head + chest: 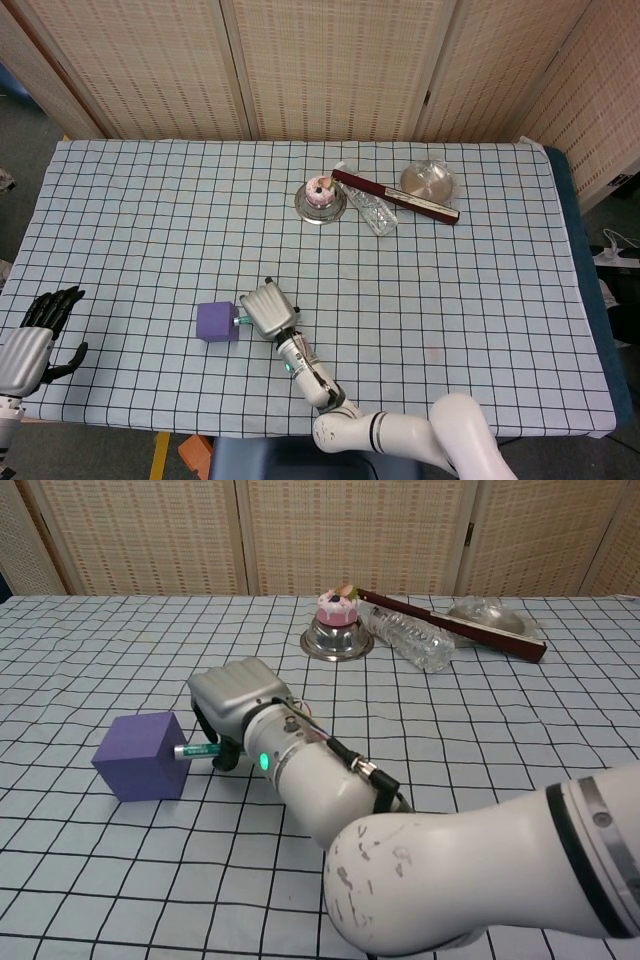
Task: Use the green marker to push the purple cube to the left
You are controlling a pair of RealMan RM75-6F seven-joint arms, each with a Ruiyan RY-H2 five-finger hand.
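A purple cube point(217, 322) point(142, 755) sits on the checked cloth, front and left of centre. My right hand point(267, 309) point(235, 708) is just to its right and grips the green marker point(196, 750) point(241, 322) lying level. The marker's tip touches the cube's right face. My left hand point(38, 337) hangs still over the table's front left corner with fingers spread and nothing in it; the chest view does not show it.
At the back stand an upturned metal bowl with a pink cupcake point(321, 197) point(337, 630) on top, a lying plastic bottle point(369, 210) point(410, 638), a dark red stick point(396, 196) point(460, 627) and a crumpled clear lid point(428, 181). The checked tablecloth point(140, 230) covers the table.
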